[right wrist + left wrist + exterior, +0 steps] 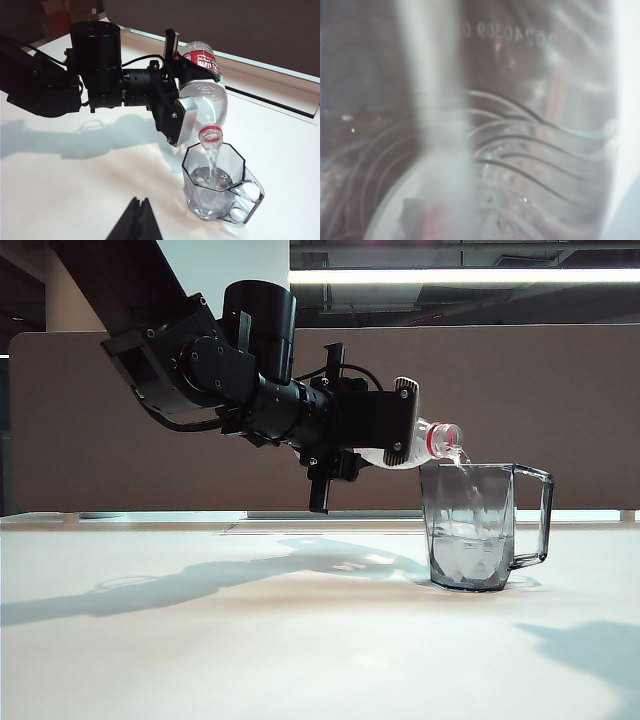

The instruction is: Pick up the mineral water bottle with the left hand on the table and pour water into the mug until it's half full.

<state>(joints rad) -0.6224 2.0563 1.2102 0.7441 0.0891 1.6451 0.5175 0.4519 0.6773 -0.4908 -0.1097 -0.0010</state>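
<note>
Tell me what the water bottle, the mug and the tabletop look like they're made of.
Mineral water bottle, held tilted by the left gripper: thin clear plastic, judging by its see-through ribbed wall and red neck ring. Mug: smoky transparent, faceted, probably hard plastic, possibly glass. Table: smooth white matte surface, likely laminate; shadows show but no sharp reflections. The right gripper sits shut, away from them.

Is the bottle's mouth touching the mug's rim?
Apart. In the right wrist view the mineral water bottle, held by the left end effector, has its mouth above the mug, with a free-falling stream of water between them.
</note>
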